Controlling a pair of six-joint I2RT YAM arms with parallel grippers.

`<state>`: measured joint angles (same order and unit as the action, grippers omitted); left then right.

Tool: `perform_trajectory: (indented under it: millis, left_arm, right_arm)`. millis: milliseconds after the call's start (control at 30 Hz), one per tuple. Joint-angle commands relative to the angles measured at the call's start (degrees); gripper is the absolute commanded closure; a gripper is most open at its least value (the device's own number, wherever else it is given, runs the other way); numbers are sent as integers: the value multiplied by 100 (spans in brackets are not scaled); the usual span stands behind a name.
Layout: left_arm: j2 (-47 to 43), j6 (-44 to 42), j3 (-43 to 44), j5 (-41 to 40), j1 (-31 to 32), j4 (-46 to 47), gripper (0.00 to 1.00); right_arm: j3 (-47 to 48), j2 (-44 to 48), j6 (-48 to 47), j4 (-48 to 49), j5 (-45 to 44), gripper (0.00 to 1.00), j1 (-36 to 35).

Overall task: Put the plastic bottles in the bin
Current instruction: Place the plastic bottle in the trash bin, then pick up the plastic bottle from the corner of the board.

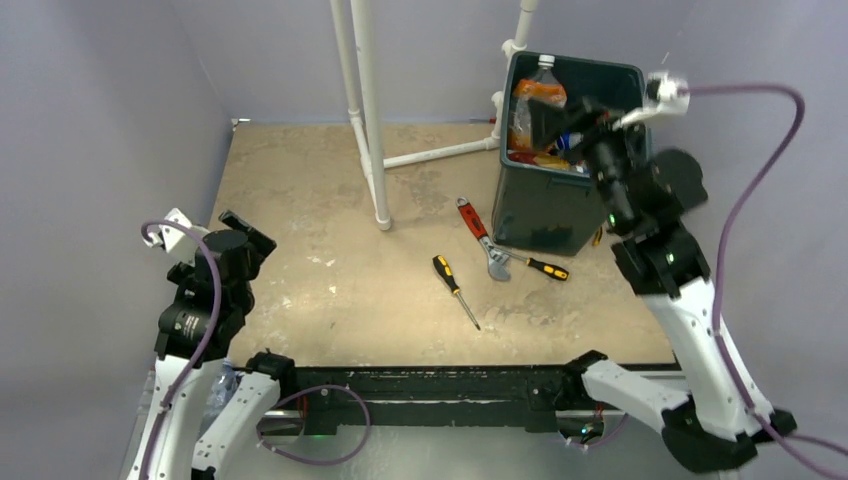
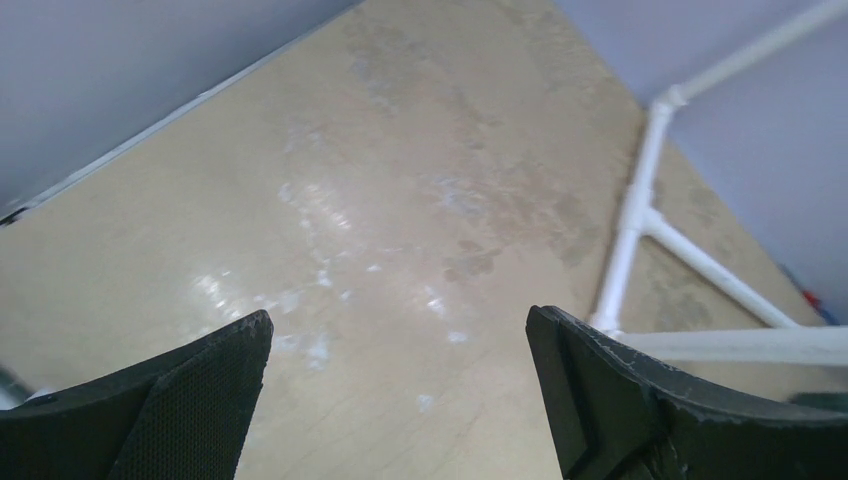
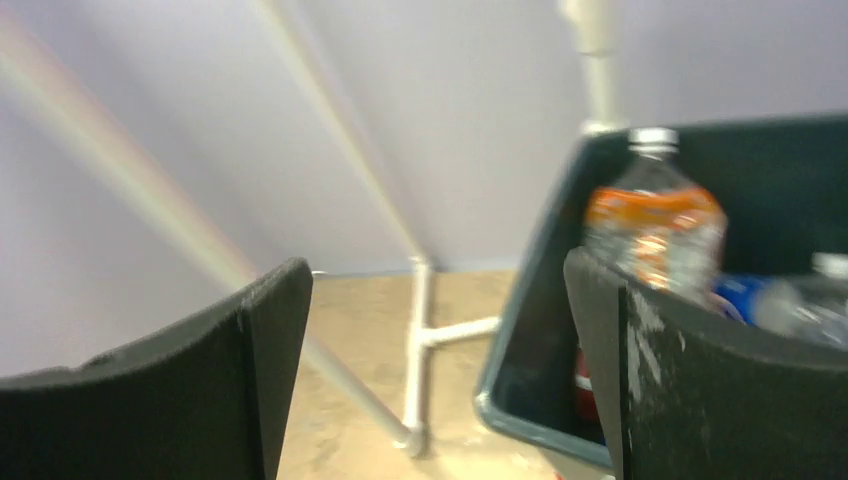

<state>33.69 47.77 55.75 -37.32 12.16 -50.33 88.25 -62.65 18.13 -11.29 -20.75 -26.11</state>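
Observation:
The dark green bin (image 1: 548, 215) stands at the table's far right and holds several plastic bottles (image 1: 538, 98). One of them stands upright with an orange label and a white cap. My right gripper (image 1: 562, 125) hovers over the bin's opening, open, with nothing between its fingers. In the right wrist view the gripper (image 3: 435, 265) frames the bin's rim (image 3: 530, 420), with the orange-labelled bottle (image 3: 655, 225) and a blue-labelled one (image 3: 745, 295) inside. My left gripper (image 1: 240, 235) stays open and empty over the table's near left, and in its own view the gripper (image 2: 398, 320) has only bare tabletop beneath.
A red-handled wrench (image 1: 483, 240) and two yellow-and-black screwdrivers (image 1: 455, 288) (image 1: 540, 266) lie in front of the bin. A white pipe frame (image 1: 368, 110) rises from the middle back of the table, with a foot running toward the bin. Purple walls enclose the table.

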Motion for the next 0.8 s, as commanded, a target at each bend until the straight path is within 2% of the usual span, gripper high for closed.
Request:
perform_trajectory:
  millis: [0,67,100,200,233,400,533,633,767]
  left_arm:
    - [416,1071,500,-929,20,-1960,1]
    - [812,1716,705,-1117,21,-2940,1]
    - [935,1766,766,-1061,23,-3161,1]
    - [964,1616,666,-553,8,-3207,1]
    - [911,1651,646,-380,-1,-3208,1]
    - [644,2238,290,250,-288,-3212,1]
    - [1127,2619,-96,-9,-478,-3204,1]
    - [1285,2805,10,-118,-613,-3203,1]
    - [1302,2487,327,-467,-1146,-3203,1]
  right_arm:
    - [-1585,713,301,1095,3565,1,-254]
    - [-1914,705,131,983,3674,1,-916]
    - [-2060,664,-4,909,3489,1,-1363]
    - [-2560,485,-204,954,2949,1,-2657]
    - [-2736,440,-181,1042,2844,1,-2856]
    - [-3836,535,-62,1868,2976,1,-3040]
    - [-4426,645,-112,2399,2821,1,-3033]
    - [-4459,357,151,2390,3019,1,-3034]
    - [-4634,-27,576,2998,3483,1,-3032]
